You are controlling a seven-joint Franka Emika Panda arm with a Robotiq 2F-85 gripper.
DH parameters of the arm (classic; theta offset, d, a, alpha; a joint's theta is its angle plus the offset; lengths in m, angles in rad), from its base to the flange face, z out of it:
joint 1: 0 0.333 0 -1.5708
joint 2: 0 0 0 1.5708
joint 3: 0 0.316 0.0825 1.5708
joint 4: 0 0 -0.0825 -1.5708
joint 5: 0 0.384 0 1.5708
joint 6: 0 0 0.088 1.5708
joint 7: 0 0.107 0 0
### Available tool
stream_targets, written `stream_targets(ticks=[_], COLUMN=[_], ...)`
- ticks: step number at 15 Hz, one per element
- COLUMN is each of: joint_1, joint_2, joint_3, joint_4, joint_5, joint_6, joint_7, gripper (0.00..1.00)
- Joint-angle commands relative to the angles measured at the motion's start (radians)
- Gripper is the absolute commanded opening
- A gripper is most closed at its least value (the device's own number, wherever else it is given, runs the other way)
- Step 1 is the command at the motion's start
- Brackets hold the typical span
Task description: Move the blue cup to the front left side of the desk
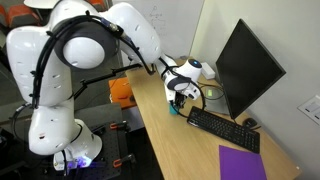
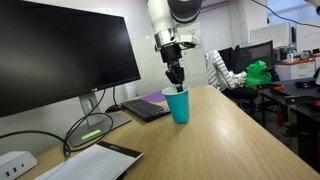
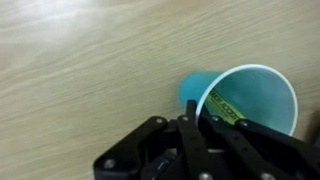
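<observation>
The blue cup [image 2: 178, 107] is held in my gripper over the light tan desk [image 2: 230, 140], near the keyboard. It also shows in an exterior view [image 1: 176, 109] and in the wrist view [image 3: 250, 92], where I look down into its open mouth. My gripper [image 2: 175, 80] comes down from above onto the cup's rim. In the wrist view the fingers [image 3: 203, 118] pinch the near rim, one finger outside the wall and one inside. I cannot tell whether the cup's base touches the desk or hangs just above it.
A black monitor [image 2: 60, 60] stands along the desk's back edge, with a black keyboard [image 2: 147, 110] and a purple mat [image 1: 243, 163] beside it. A white power strip [image 2: 12, 162] and a flat white pad [image 2: 100, 162] lie at one end. Bare desk [image 3: 80, 70] surrounds the cup.
</observation>
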Motion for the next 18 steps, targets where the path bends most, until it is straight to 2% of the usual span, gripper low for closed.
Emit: stream_targets(ticks=[1, 9, 16, 17, 18], joint_1=[0.027, 0.058, 0.092, 0.094, 0.093], joint_2=[-0.039, -0.058, -0.080, -0.084, -0.095], joint_3=[0.053, 0.187, 0.215, 0.218, 0.227], joint_4=[-0.046, -0.107, -0.187, -0.195, -0.205], joint_5=[0.049, 0.219, 0.230, 0.232, 0.240], joint_6=[0.008, 0.015, 0.066, 0.073, 0.075], joint_7=[-0.077, -0.270, -0.329, -0.338, -0.368], gripper=[0.01, 0.01, 0.01, 0.30, 0.32])
